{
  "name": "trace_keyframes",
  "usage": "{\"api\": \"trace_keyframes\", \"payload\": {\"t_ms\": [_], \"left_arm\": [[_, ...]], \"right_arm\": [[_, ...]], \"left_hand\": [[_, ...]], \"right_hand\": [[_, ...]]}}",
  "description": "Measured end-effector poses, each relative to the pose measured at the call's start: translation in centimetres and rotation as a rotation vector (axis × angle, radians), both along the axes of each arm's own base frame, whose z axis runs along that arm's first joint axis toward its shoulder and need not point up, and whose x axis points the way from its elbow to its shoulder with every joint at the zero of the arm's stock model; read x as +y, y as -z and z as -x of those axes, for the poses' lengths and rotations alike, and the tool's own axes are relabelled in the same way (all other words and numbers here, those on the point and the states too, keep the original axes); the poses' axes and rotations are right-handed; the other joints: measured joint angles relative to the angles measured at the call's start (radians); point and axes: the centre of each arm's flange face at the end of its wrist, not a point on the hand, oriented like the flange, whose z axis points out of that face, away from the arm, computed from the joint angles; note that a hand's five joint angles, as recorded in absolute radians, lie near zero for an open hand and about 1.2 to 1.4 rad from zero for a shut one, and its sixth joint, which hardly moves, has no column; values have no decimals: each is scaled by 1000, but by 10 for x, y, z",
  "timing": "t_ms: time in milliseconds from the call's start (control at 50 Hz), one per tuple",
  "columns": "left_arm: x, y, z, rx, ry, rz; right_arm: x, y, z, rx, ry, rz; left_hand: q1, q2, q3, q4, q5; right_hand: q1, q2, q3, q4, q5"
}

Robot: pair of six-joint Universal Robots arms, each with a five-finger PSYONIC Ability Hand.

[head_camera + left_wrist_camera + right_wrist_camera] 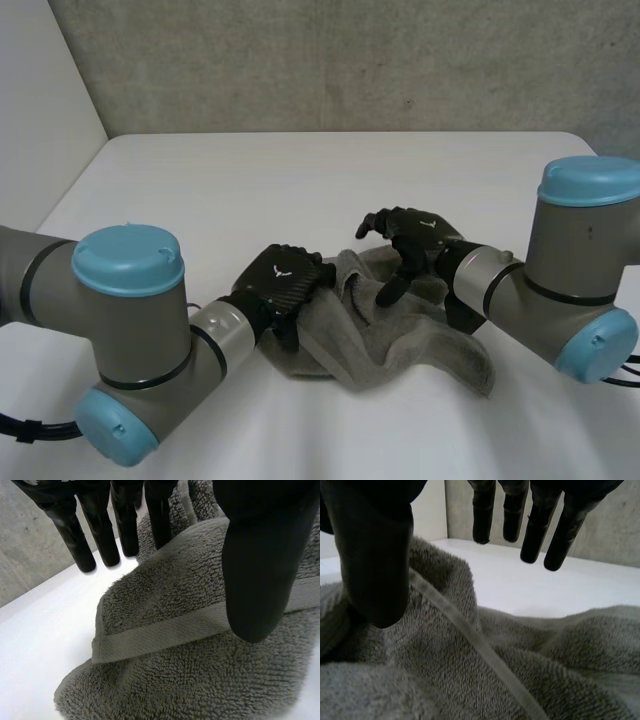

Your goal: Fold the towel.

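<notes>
closest in, the thumb of the left hand (260,560) comes down onto the grey towel (190,680), its tip at the flat woven band near the hem; whether it presses there i cannot tell. its fingers (102,540) are straight and slightly apart. they point past a raised fold of the cloth, most tips over the bare white table (40,645), the one nearest the thumb ending right at the fold's edge. nothing is pinched between them and the thumb. the right hand (375,555) is much the same: its thumb sits against a rumpled rise of towel, beside a hem band that runs under the palm, while its fingers (535,535) hang straight and spread, clear of the cloth, above the table beyond it. in the head view the towel lies crumpled in a heap on the near middle of the table, between the two hands. the left hand rests palm down on the heap's left edge; the right hand hovers over its far right part, thumb reaching down to the cloth. a loose corner trails toward the right arm (570,260). the left arm (130,320) comes in low from the other side, and a grey wall (330,60) stands behind the table.
</notes>
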Motion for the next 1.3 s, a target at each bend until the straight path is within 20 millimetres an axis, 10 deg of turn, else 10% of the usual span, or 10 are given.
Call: {"api": "trace_keyframes", "payload": {"t_ms": [260, 440, 720, 940, 1040, 1220, 1300], "left_arm": [[-6, 0, 3, 6, -8, 13], [-7, -2, 3, 12, -7, 24], [-7, 8, 5, 1, 0, 5], [-9, 12, 10, 0, 9, 4], [-23, -25, 13, 67, -13, 100], [-57, -172, -21, 348, -189, 461], [-56, -200, -33, 442, -222, 523]], "right_arm": [[-1, 13, -9, 20, -15, -14], [0, 18, -9, 36, -14, -28], [11, 31, -15, 125, -27, 0], [10, 35, -25, 122, -49, 12], [-10, -9, -27, 61, 3, 153], [-38, -164, 11, -134, 246, 628], [-30, -180, 19, -126, 239, 673]], "left_hand": [[481, 487, 496, 498, 494], [524, 525, 535, 535, 535], [523, 523, 532, 533, 533], [714, 753, 760, 762, 738], [723, 768, 775, 779, 750], [724, 771, 779, 782, 755], [724, 772, 780, 783, 755]], "right_hand": [[565, 572, 558, 555, 541], [164, 192, 164, 166, 130], [189, 206, 186, 184, 173], [881, 912, 934, 933, 898], [894, 918, 935, 933, 898], [900, 930, 941, 933, 903], [900, 930, 941, 933, 905]]}}
